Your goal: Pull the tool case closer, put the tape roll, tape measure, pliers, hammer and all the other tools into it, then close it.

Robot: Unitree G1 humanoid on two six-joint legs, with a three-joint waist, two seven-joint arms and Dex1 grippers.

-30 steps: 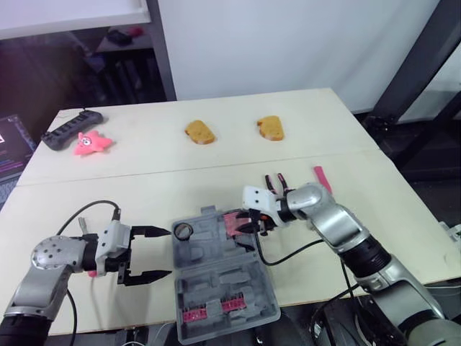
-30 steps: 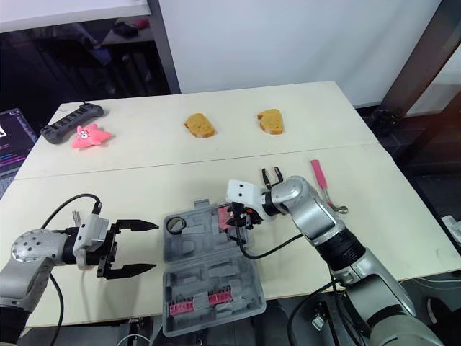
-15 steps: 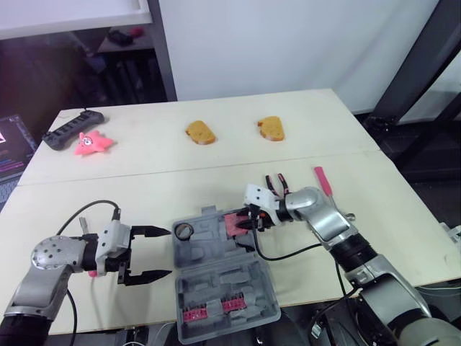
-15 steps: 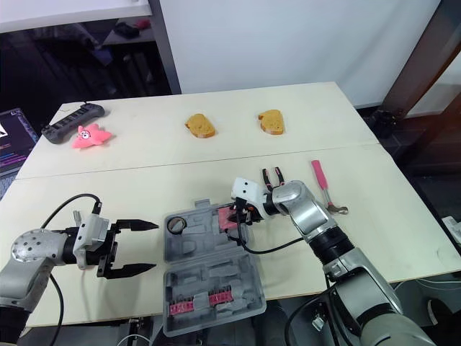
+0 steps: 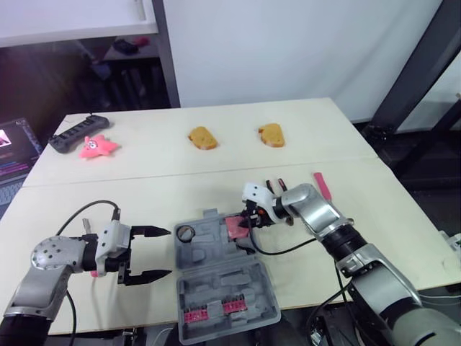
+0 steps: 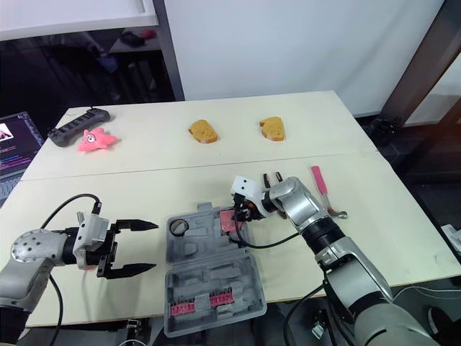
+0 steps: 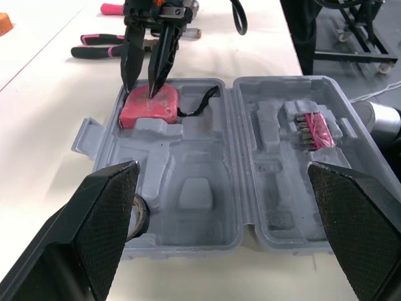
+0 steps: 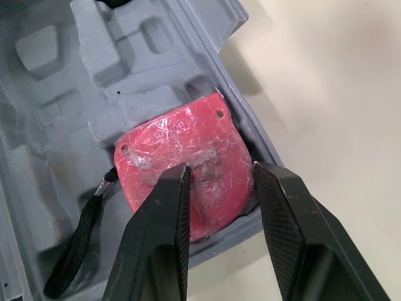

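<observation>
The grey tool case (image 5: 216, 277) lies open near the table's front edge. A red tape measure (image 8: 169, 147) sits in its far-right pocket. My right gripper (image 5: 249, 218) points down onto it, fingers a little apart, tips on its top face. A black tape roll (image 5: 183, 231) rests at the case's far-left corner. Just behind the right gripper lie the pink-and-black pliers (image 5: 274, 188), with the pink-handled hammer (image 5: 321, 186) further right. Left of the case, my left gripper (image 5: 153, 252) is wide open and holds nothing.
A pink bit set (image 5: 213, 308) fills a slot in the case's near half. Two bread slices (image 5: 202, 137) (image 5: 271, 134), a pink star toy (image 5: 96, 146) and a black power strip (image 5: 75, 132) lie along the far side. A laptop (image 5: 11, 144) is at the left edge.
The head camera has tilted, so the whole scene sits slightly lower. My right forearm has swung round while its fingers stay on the tape measure. The left arm is unchanged.
</observation>
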